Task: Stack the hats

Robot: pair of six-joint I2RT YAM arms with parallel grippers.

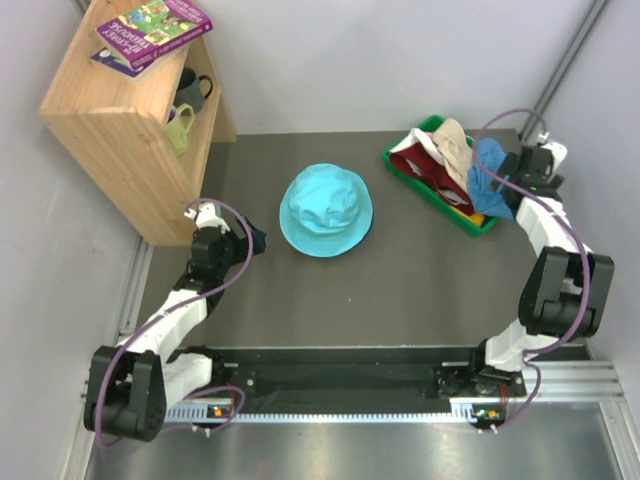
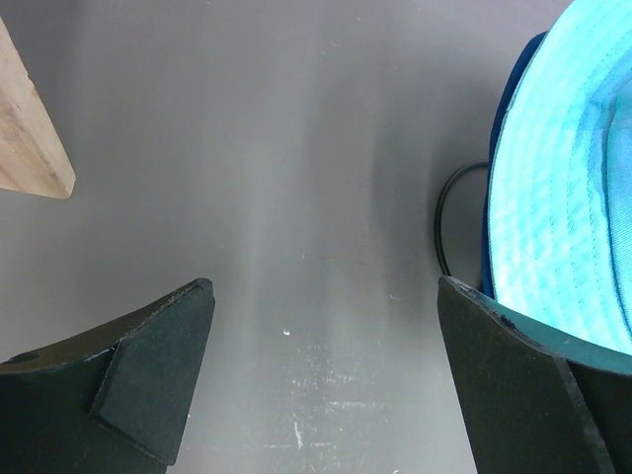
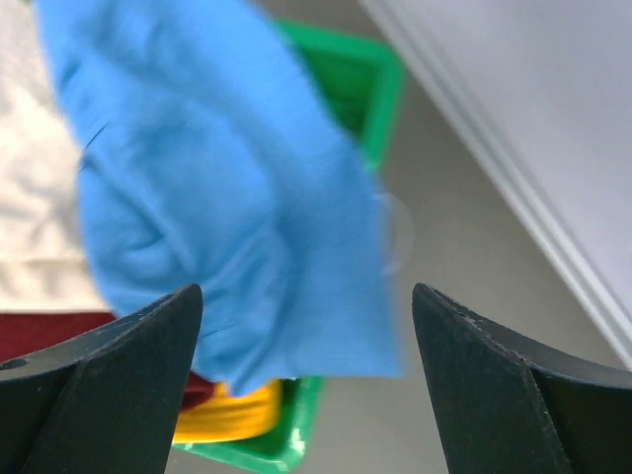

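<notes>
A teal hat [image 1: 325, 210] lies open in the middle of the table; its brim [image 2: 573, 178] fills the right of the left wrist view, over a dark blue layer and a black wire loop [image 2: 442, 222]. My left gripper [image 1: 257, 240] [image 2: 324, 286] rests open just left of it, with bare table between the fingers. More hats are heaped in the green tray [image 1: 432, 125]: dark red [image 1: 425, 170], beige [image 1: 455, 140], blue [image 1: 487, 160] and orange-yellow [image 1: 480, 215]. My right gripper [image 1: 500, 185] [image 3: 306, 291] hangs open right at the blue hat [image 3: 227, 197], which looks blurred.
A wooden shelf [image 1: 130, 130] with mugs [image 1: 190, 95] and books [image 1: 150, 30] stands at the back left; its corner [image 2: 30, 148] shows in the left wrist view. The tray's rim [image 3: 286, 444] and a wall edge [image 3: 513, 197] lie close to the right gripper.
</notes>
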